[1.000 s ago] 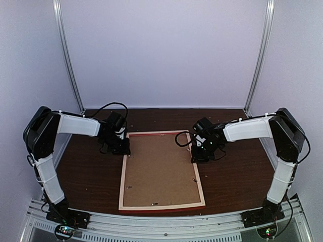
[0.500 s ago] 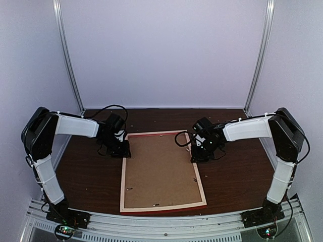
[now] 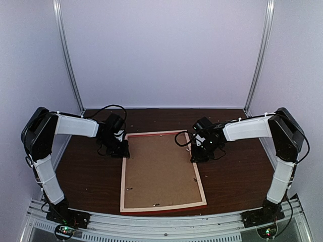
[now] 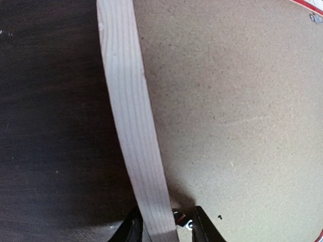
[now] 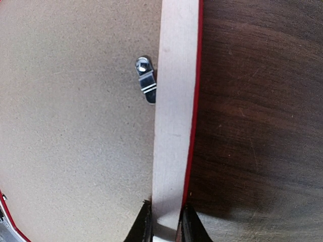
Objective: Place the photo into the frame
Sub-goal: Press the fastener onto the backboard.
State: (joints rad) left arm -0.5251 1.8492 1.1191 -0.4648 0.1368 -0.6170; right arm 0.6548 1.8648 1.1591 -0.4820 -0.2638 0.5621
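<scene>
Since the earlier view the frame (image 3: 162,206) has turned slightly on the counter (image 3: 237,176), its near right corner edging rightward; the arms have barely shifted. The frame lies face down at the middle of the counter, pale wooden back uppermost, a red edge showing along its near side, with the brown backing board (image 3: 160,171) seated inside it. The left pincer (image 3: 118,149) straddles the far end of the left rail, standing a little wider than the wood; its inner finger (image 4: 203,229) is just clear of the rail. The right pincer (image 3: 198,154) is clamped narrowly on the right rail, beside a metal turn-tab (image 5: 146,80).
</scene>
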